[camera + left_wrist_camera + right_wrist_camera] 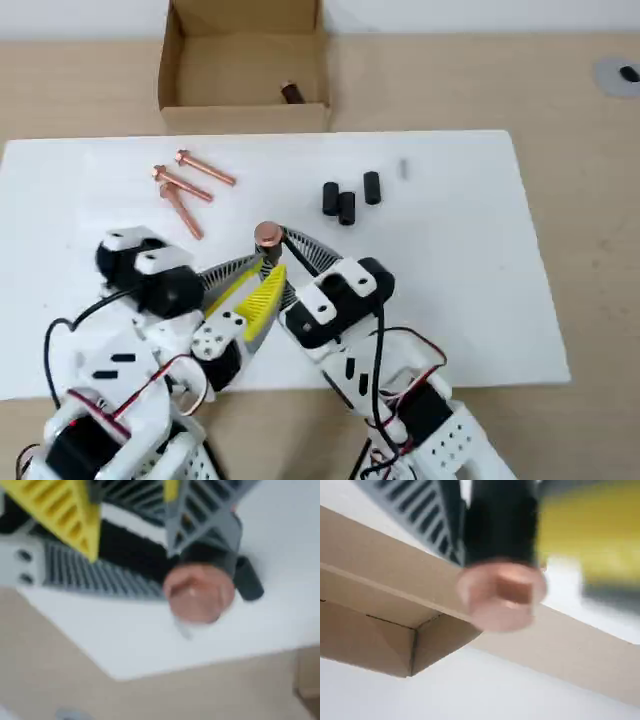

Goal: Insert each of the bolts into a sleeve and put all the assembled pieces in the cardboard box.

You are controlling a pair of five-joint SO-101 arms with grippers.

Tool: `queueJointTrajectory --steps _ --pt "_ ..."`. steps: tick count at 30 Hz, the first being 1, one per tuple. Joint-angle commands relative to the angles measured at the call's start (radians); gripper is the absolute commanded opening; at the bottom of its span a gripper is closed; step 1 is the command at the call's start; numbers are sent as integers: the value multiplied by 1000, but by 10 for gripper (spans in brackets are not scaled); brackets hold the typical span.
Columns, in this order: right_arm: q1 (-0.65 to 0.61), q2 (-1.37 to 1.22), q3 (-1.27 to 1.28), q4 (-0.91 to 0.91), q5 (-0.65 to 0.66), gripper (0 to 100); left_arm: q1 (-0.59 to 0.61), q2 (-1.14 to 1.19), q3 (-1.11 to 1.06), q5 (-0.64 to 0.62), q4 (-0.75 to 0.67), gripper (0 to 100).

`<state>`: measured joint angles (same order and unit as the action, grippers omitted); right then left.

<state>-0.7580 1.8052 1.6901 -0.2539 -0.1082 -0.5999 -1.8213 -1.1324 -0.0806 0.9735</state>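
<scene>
A pale wooden table (590, 200) takes up the room in front of me. A white sheet (450, 280) is spread over it, and an open brown cardboard box (172, 70) stands on the bare wood just past the sheet's far edge. Inside the box, near its right wall, lies one dark assembled piece (291, 92) with a copper end.

On the left part of the sheet, three loose copper bolts (205, 167) (182, 184) (183, 211) lie close together in a rough fan. Nearer the middle are three short spare black sleeves (331, 198) (347, 208) (372, 187). Two of them touch side by side, and the third is just to their right.

Both arms come up from the near edge and meet over the middle of the sheet, well short of the box. The right gripper (283, 252) is clamped on a black cylindrical sleeve (500, 520), one ribbed grey finger (420, 515) on one side and a yellow finger (585, 535) on the other. A copper-coloured bolt with a broad round head (502, 595) sits in that sleeve, its head showing just beyond the sleeve's end.

The left gripper (255, 266) comes in at the same piece from the left, right up against it. I cannot tell whether it has a grip on it.
</scene>
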Motion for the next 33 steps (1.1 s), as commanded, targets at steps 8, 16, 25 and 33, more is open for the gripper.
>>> queueJointTrajectory --steps 8,16,25,33 --pt "154 65 -148 31 3 9 282 -2 250 -5 49 153" --pt "259 -472 -694 49 2 9 578 220 259 -110 48 153" --pt "286 -1142 -1262 117 5 9 595 536 183 -11 23 150" --pt "351 -1670 -1578 132 2 9 736 782 44 -14 -275 150"
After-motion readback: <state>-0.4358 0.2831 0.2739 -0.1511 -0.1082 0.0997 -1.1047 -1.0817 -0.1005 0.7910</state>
